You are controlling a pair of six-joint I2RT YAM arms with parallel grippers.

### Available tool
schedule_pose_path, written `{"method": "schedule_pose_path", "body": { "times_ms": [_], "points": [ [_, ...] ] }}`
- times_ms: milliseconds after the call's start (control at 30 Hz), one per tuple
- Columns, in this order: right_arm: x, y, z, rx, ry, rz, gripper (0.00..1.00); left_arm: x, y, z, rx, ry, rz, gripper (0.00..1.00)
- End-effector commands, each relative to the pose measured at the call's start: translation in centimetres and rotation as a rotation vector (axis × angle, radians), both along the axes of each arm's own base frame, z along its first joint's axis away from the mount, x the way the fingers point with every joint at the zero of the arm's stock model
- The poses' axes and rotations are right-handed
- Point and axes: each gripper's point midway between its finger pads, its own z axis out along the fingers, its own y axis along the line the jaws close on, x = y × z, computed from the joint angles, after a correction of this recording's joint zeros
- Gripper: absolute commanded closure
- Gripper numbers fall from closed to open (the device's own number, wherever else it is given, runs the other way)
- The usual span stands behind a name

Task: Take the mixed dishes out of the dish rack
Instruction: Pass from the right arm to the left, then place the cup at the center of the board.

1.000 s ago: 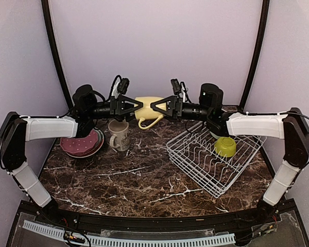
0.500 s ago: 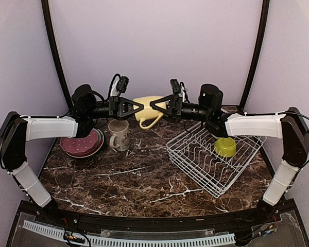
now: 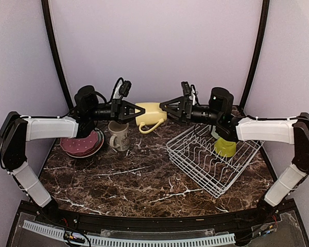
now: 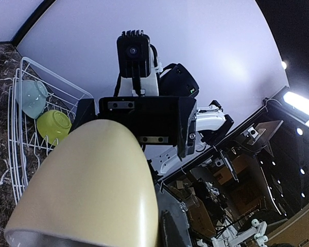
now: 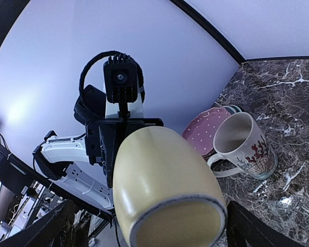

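Note:
The yellow mug (image 3: 150, 114) hangs on its side above the back of the table, with my left gripper (image 3: 138, 110) shut on its rim end. In the left wrist view the yellow mug (image 4: 92, 190) fills the lower left beside one finger (image 4: 176, 231). My right gripper (image 3: 166, 106) stands open around the mug's base. Seen from the right wrist, the mug's base (image 5: 170, 216) sits between wide-spread fingers (image 5: 46, 229). The white dish rack (image 3: 206, 159) holds a lime-green bowl (image 3: 225, 148) and a pale mint bowl (image 4: 32, 95).
A cream-grey mug (image 3: 119, 135) with red print stands upright left of centre. Next to it lies a stack of plates (image 3: 82, 144) with the maroon-pink dotted one on top. The purple back wall is close behind both grippers.
The left gripper has shut on the yellow mug. The right gripper has opened, let go of the mug and drawn back to the right.

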Motion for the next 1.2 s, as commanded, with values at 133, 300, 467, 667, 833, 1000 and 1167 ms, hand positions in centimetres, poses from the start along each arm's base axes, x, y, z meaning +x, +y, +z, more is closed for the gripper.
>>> {"method": "schedule_pose_path", "body": {
  "times_ms": [133,300,467,667,833,1000,1167],
  "points": [
    [-1.9,-4.0,-1.2,-0.159,0.024,-0.031,0.01,0.4,1.1,1.6,0.020,-0.093,0.068,0.99],
    [-3.2,-6.6,-3.2,-0.337,0.033,-0.079,0.01,0.9,1.8,1.6,0.122,-0.135,0.172,0.99],
    [-1.4,-9.6,-4.7,-0.510,0.014,-0.243,0.01,1.5,2.9,-0.6,0.254,0.028,0.292,0.99],
    [0.9,-13.4,-4.4,-0.606,-0.072,-0.490,0.01,-2.6,5.8,-3.5,0.499,0.092,0.420,0.99],
    [1.9,-15.0,-3.3,-0.660,-0.164,-0.584,0.01,-6.4,9.7,-8.5,0.669,0.241,0.506,0.99],
    [2.4,-16.1,-3.5,-0.761,-0.210,-0.605,0.01,-7.3,15.2,-12.0,0.881,0.319,0.712,0.99],
    [2.0,-17.1,-3.5,-0.777,-0.217,-0.635,0.01,-5.5,17.9,-13.7,0.995,0.335,0.892,0.99]
  ]
}}
